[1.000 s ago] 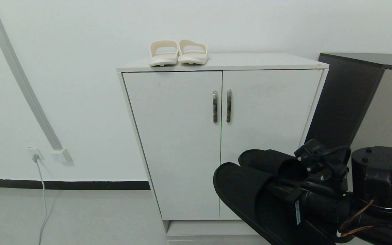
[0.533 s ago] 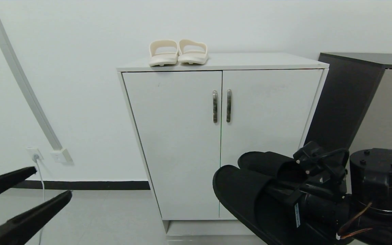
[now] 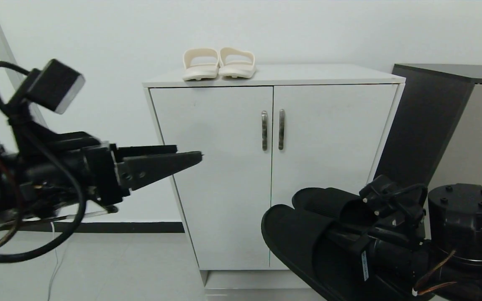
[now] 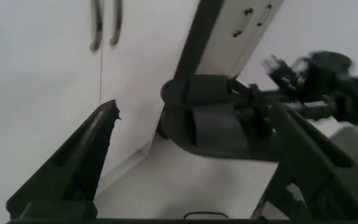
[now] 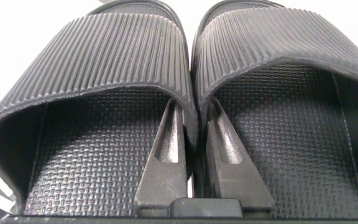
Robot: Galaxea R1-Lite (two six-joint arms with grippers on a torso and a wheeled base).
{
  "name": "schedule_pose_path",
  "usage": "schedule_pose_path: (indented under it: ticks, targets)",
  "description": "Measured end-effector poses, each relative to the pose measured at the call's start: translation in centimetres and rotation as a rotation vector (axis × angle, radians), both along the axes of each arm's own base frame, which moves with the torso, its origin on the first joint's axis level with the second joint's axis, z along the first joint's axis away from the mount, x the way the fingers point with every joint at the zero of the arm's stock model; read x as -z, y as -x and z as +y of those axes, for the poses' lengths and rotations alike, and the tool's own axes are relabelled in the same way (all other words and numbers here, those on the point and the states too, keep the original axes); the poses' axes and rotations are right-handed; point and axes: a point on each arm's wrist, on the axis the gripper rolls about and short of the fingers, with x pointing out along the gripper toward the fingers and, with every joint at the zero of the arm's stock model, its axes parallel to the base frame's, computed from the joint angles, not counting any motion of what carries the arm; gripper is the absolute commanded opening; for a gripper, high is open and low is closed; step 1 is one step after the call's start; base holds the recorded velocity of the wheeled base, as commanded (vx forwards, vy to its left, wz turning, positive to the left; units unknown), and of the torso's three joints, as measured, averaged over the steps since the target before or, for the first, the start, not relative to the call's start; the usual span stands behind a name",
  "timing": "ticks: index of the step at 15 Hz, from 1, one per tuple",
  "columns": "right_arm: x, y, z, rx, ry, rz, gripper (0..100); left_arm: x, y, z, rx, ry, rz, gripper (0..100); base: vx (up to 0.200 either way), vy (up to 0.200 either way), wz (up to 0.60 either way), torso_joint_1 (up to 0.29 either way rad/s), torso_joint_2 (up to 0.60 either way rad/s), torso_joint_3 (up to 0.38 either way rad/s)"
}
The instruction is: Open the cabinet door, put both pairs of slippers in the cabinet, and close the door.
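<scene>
L claw (image 3: pixel 188 151) spread, R claw (image 5: pixel 194 106) pinching black slippers (image 3: pixel 308 225); cabinet (image 3: pixel 224 188) doors shut.
L claw fingers wide apart, tips in front of left door; handles (image 3: pixel 265 131) just past tips twd R arm, slightly higher. R claw: one finger inside each black slipper, squeezing inner strap walls together. Cream slippers (image 3: pixel 219 65) on cabinet top, above & beyond L claw.
</scene>
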Motion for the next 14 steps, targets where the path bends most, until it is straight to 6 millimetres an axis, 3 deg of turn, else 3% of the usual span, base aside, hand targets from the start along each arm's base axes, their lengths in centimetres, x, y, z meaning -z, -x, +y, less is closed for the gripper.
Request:
schedule_pose_path:
  ticks: [3,7,14]
  targets:
    - [0.4,0.1,-0.2,0.002,0.011,0.012,0,-0.1,-4.0,-3.1,0.083,0.044,-0.018,100,0.000,0.000,0.00,0.000,0.00,0.000]
    - [0.6,0.2,-0.3,0.001,0.017,0.019,0,-0.1,-7.7,-6.7,0.262,0.130,0.049,100,0.000,0.000,0.00,0.000,0.00,0.000]
    - [0.6,0.2,-0.4,0.006,0.018,0.019,0,1.6,-14.4,-11.0,0.289,0.147,0.098,100,0.000,0.000,0.00,0.000,0.00,0.000]
